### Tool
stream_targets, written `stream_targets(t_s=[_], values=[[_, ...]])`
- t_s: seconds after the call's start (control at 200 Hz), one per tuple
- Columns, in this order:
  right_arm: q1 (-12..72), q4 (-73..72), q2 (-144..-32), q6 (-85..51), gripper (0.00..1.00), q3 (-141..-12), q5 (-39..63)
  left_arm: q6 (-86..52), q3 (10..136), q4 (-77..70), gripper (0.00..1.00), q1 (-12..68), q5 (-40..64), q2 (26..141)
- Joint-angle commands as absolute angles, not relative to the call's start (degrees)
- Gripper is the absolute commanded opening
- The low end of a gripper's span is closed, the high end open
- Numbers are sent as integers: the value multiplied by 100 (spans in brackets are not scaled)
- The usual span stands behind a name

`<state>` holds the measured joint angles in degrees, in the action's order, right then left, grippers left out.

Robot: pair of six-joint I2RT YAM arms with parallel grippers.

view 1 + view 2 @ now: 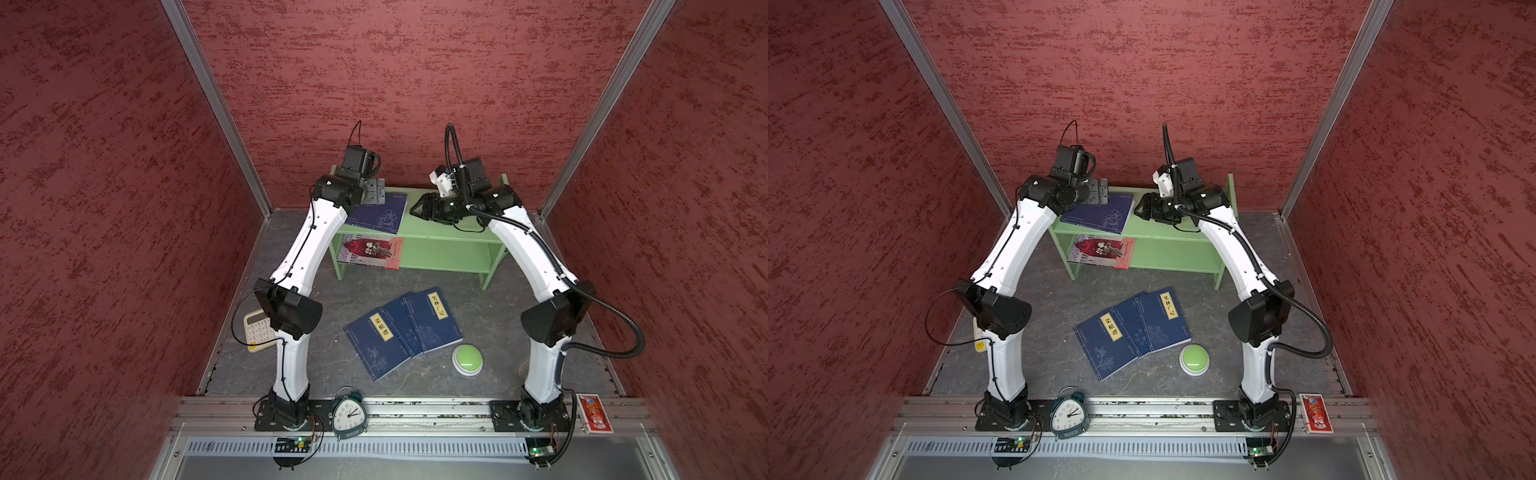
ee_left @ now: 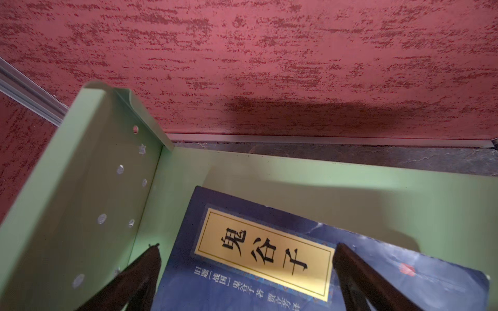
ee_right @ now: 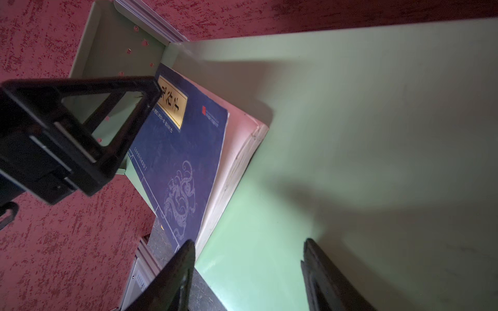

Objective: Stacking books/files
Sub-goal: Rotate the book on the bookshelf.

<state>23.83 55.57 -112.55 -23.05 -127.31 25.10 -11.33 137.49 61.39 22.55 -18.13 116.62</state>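
Mottled red walls (image 1: 415, 83), aluminium corner posts (image 1: 217, 104), grey marbled floor (image 1: 374, 282), pale green shelf (image 1: 440, 253)

In both top views the left arm covers the far left corner of the navy blue paperback (image 1: 386, 212) on the pale green metal shelf (image 1: 440, 255). The arm's black elbow hides part of the cream calculator (image 1: 252, 332). The middle navy paperback (image 1: 403, 328) of three on the floor has its label covered by a neighbour. The left wrist picture's edge cuts off the black fingers (image 2: 140, 280) of the left gripper (image 2: 246, 246).

Robot lab test cell: 3 red textured wall panels (image 1: 415, 83) framed by aluminium posts (image 1: 216, 104), 2 arm bases (image 1: 286, 411) bolted to an aluminium rail (image 1: 424, 409), bare circuit boards (image 1: 292, 445) and slotted cable duct (image 1: 395, 449) along the front.
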Motion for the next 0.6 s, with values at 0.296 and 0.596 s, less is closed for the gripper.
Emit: stream_targets(t_s=[0.296, 0.596], values=[[2381, 5438, -10748, -2169, 65, -12339, 2337, -1614, 13809, 6302, 99, 2145, -1991, 11845], [2382, 5259, -10645, -2201, 65, -12128, 2416, -1723, 13792, 6283, 99, 2127, -2135, 11934]])
